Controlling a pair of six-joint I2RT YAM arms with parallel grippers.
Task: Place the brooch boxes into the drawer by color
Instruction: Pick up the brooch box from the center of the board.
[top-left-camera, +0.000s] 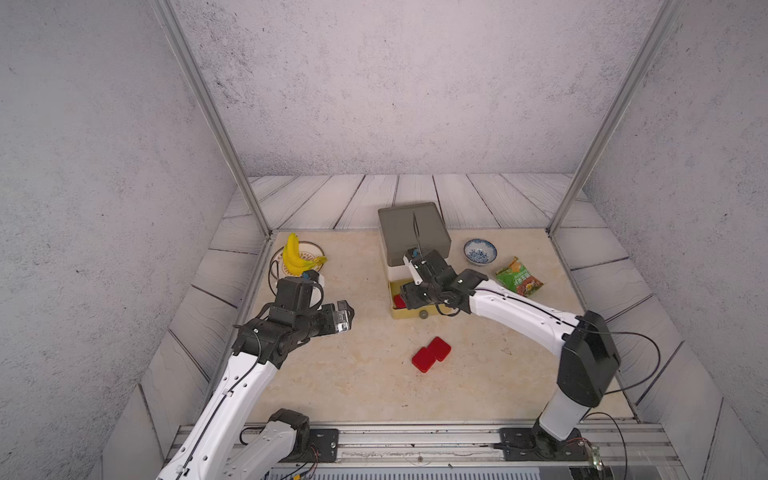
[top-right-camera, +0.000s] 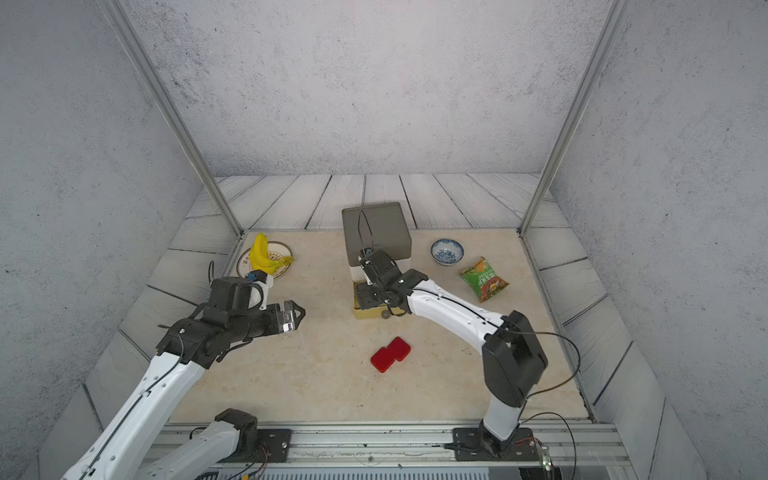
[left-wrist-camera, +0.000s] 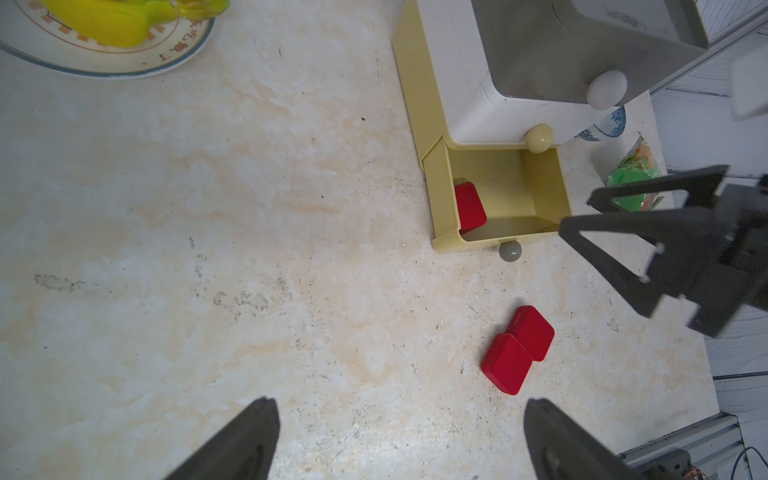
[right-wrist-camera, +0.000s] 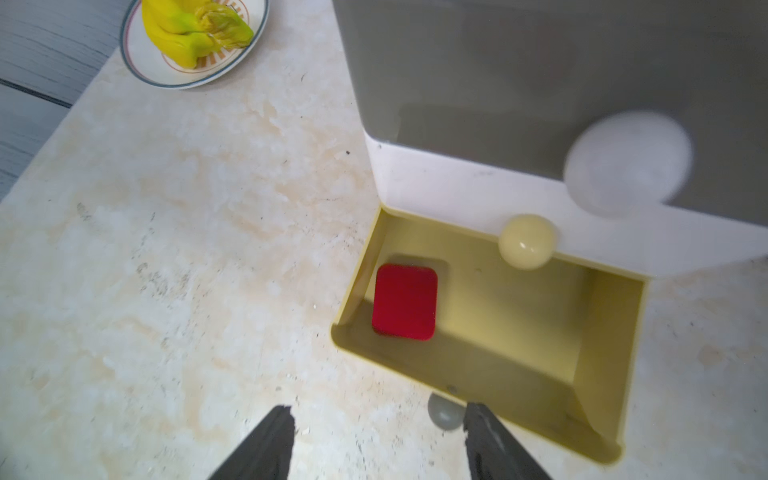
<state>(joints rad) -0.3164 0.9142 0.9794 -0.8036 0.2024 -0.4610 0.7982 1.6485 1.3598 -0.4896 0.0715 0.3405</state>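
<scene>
The drawer (top-left-camera: 411, 228) chest stands at the back middle with its yellow bottom tier (right-wrist-camera: 611, 332) pulled out. One red brooch box (right-wrist-camera: 405, 301) lies flat in that tier's left corner. Two more red brooch boxes (top-left-camera: 424, 360) (top-left-camera: 439, 348) lie touching on the table in front; the left wrist view shows them too (left-wrist-camera: 507, 363). My right gripper (right-wrist-camera: 378, 409) hovers over the open tier's front edge, open and empty, one finger beside the grey knob (right-wrist-camera: 444, 411). My left gripper (top-left-camera: 347, 316) hangs open and empty above the table, left of the drawer. No blue or black boxes show.
A plate (top-left-camera: 316, 249) with bananas (top-left-camera: 293, 257) sits at the back left. A blue-patterned bowl (top-left-camera: 480, 251) and a green snack packet (top-left-camera: 519, 277) lie right of the drawer. Metal frame posts rise at both back corners of the table.
</scene>
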